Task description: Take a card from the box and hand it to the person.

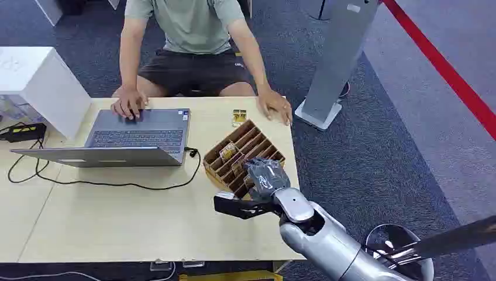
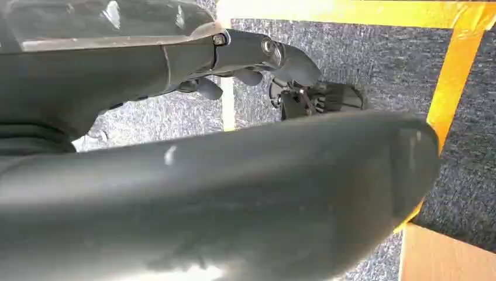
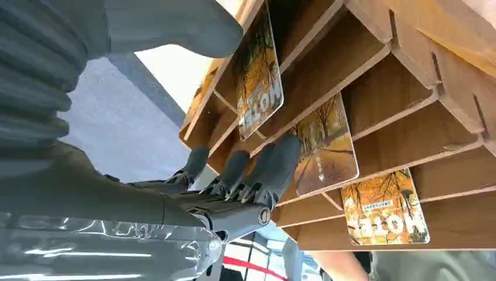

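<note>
Cards in the box read "HOTEL", right hand touching one

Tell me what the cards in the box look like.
The cards show orange-yellow autumn trees, some with white lettering; clearest in the right wrist view.

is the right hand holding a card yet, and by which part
Nothing is held yet. The right hand has its fingers at the box, fingertips by the edge of one card, not closed on it.
</note>
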